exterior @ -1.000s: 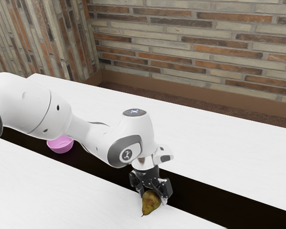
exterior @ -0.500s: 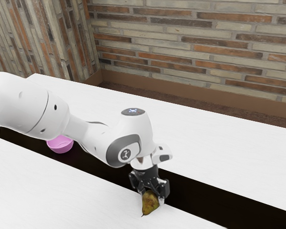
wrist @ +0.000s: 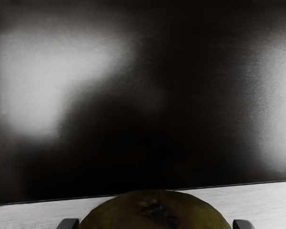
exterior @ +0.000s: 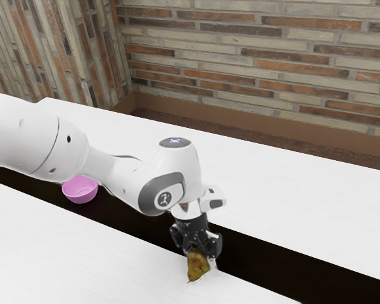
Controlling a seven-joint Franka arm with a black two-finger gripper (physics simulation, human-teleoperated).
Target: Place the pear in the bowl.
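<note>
In the exterior view my gripper (exterior: 201,258) points down at the strip's near edge, shut on the brown-green pear (exterior: 197,267), whose narrow end leans down and toward the exterior view's left. The wrist view has the rounded end of the pear (wrist: 155,210) at its lower edge, between the two dark fingertips of my gripper (wrist: 155,224). A pink bowl (exterior: 80,190) stands on the dark strip, well to the exterior view's left of the pear, beneath the arm. I see nothing in its visible inside.
A black strip (exterior: 266,259) runs lengthwise between two white surfaces of the table (exterior: 304,209). My arm reaches over the strip close above the bowl. A brick wall (exterior: 253,57) rises behind the table.
The fingers have closed in on the pear. Hand and pear have since moved slightly up and toward the exterior view's left; the bowl has stayed put.
</note>
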